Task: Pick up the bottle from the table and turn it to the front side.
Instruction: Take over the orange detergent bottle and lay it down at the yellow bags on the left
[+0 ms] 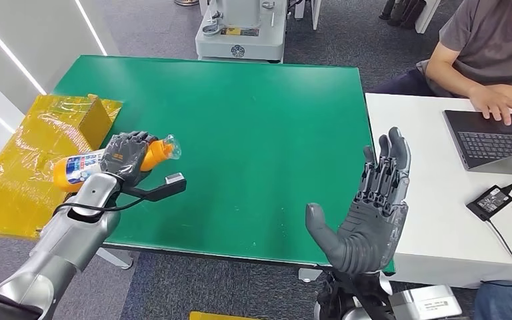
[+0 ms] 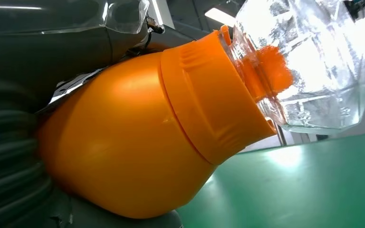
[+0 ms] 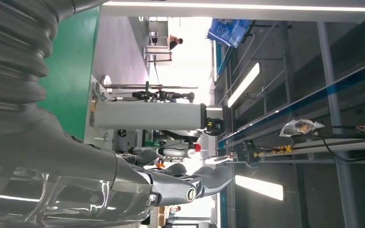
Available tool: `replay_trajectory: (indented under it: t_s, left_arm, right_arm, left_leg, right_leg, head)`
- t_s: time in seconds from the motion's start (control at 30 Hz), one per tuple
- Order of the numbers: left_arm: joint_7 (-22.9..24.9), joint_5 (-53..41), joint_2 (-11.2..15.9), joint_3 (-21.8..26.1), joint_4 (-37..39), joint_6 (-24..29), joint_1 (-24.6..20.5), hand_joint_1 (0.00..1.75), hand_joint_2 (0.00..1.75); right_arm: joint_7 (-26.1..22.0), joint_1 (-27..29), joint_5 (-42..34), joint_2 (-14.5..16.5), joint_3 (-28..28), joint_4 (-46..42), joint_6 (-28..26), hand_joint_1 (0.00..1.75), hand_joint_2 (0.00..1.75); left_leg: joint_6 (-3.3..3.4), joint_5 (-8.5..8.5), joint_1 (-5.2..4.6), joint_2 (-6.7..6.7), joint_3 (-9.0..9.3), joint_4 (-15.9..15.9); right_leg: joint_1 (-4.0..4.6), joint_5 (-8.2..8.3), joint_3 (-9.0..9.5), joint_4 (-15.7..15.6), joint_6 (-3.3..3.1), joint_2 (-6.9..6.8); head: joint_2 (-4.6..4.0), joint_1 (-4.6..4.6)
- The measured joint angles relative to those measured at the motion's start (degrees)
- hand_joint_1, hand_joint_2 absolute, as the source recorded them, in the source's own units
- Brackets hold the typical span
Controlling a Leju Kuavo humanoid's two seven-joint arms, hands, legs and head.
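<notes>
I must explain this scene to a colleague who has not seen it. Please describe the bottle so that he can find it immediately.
Start at the green table and go to its left edge, beside the yellow wrapped box. There the left hand grips the bottle, which lies sideways. It is the only orange object, with a white and blue label and a clear cap pointing toward the middle of the table.
</notes>
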Motion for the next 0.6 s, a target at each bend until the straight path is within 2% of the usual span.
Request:
replay_trajectory:
  t_s: [0.57, 0.6]
  left_arm:
    - [4.28, -4.34, 3.60, -0.70, 0.80, 2.08, 4.69, 1.75, 1.75]
    - [4.74, -4.64, 3.69, -0.70, 0.83, 2.31, 5.11, 1.55, 1.75]
  right_arm:
    - [0.00, 0.90, 0.56, -0.20, -0.07, -0.54, 1.62, 0.00, 1.75]
    - [0.00, 0.93, 0.60, -0.20, -0.08, -0.55, 1.88, 0.00, 1.75]
  left_leg:
    - [0.00, 0.00, 0.00, 0.01, 0.00, -0.01]
    - [0.00, 0.00, 0.00, 0.01, 0.00, -0.01]
  right_leg:
    - [0.00, 0.00, 0.00, -0.01, 0.00, 0.01]
    - [0.00, 0.00, 0.00, -0.01, 0.00, 0.01]
  head:
    - [0.00, 0.00]
    - [0.00, 0.00]
